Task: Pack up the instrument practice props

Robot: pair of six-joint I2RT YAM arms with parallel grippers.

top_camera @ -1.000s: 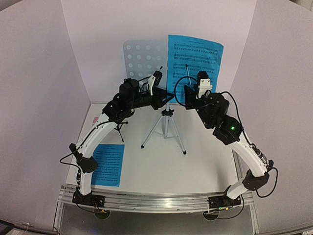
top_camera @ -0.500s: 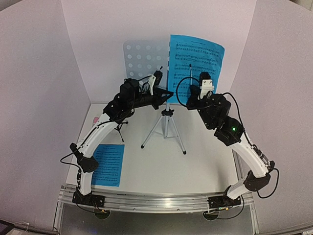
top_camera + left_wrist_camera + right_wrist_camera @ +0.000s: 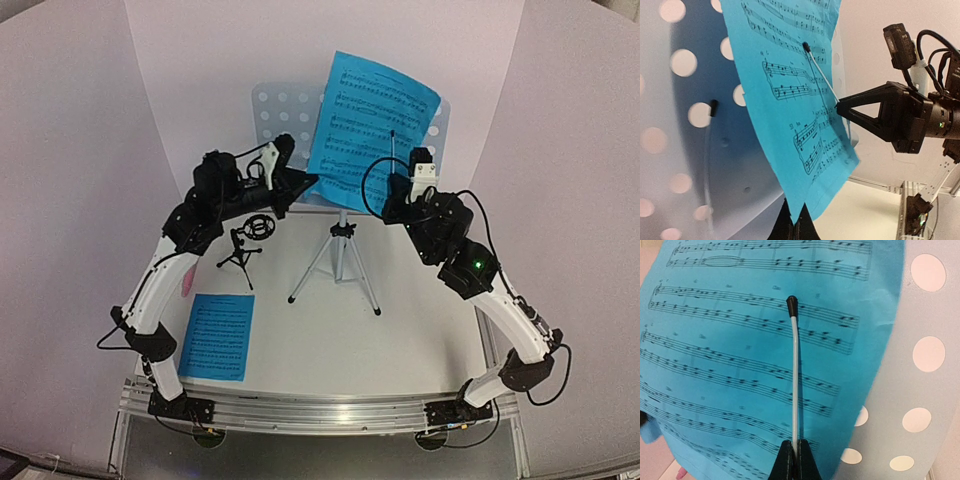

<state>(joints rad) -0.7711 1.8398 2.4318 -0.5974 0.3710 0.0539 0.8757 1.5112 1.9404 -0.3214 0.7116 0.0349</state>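
Well, the sheet (image 3: 372, 115) is half off the stand (image 3: 275, 112), up at twelve o'clock on the table (image 3: 420, 330) and tilted, its top edge swung toward one o'clock. The left gripper (image 3: 793, 227) is clamped on its lower-left corner, at about eight o'clock on the page. The right gripper (image 3: 794, 459) is pinched shut on the wire (image 3: 795, 370), the thin white retaining arm with a black tip that lies across the front of the page. It looks to be drawing that arm away from the paper so the page can slip out. The sheet is plain thin paper: light, floppy and easy to crease or tear. A corner pinch like this will carry it, but it will sag and flutter, and a sideways tug against the wire could rip it. The wire seems springy, so it may snap back once let go. The stand, on its thin silver legs, looks tall and tippy, so any pull ought to be gentle. A second sheet (image 3: 218, 335) lies flat at eight o'clock, hard to lift except from an edge. The mic stand (image 3: 245, 245) is at ten o'clock, and a sliver of pink, likely the mic (image 3: 187, 283), shows at nine.
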